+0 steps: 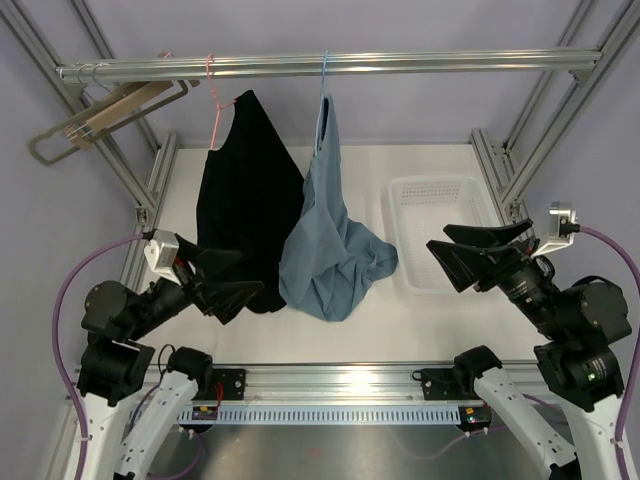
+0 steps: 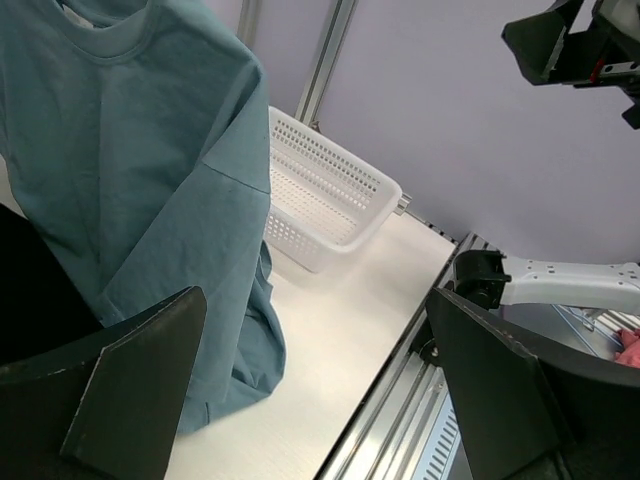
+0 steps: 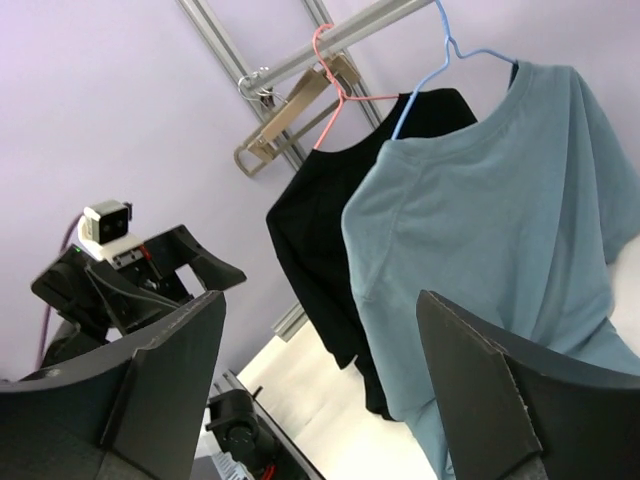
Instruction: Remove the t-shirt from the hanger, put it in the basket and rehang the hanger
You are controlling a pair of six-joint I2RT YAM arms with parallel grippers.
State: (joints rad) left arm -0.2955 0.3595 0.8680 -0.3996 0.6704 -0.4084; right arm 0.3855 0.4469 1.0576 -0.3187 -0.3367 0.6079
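A teal t-shirt (image 1: 330,240) hangs from a blue hanger (image 1: 324,85) on the metal rail (image 1: 330,66), its hem bunched on the table. It also shows in the left wrist view (image 2: 130,190) and the right wrist view (image 3: 490,240). A black t-shirt (image 1: 245,200) hangs on a pink hanger (image 1: 213,95) just left of it. My left gripper (image 1: 235,278) is open and empty, low beside the black shirt. My right gripper (image 1: 468,250) is open and empty, right of the teal shirt, in front of the basket.
A white plastic basket (image 1: 440,200) sits on the table at the right, behind my right gripper. A wooden hanger (image 1: 100,118) hangs at the rail's left end. Aluminium frame posts (image 1: 150,190) stand at both sides.
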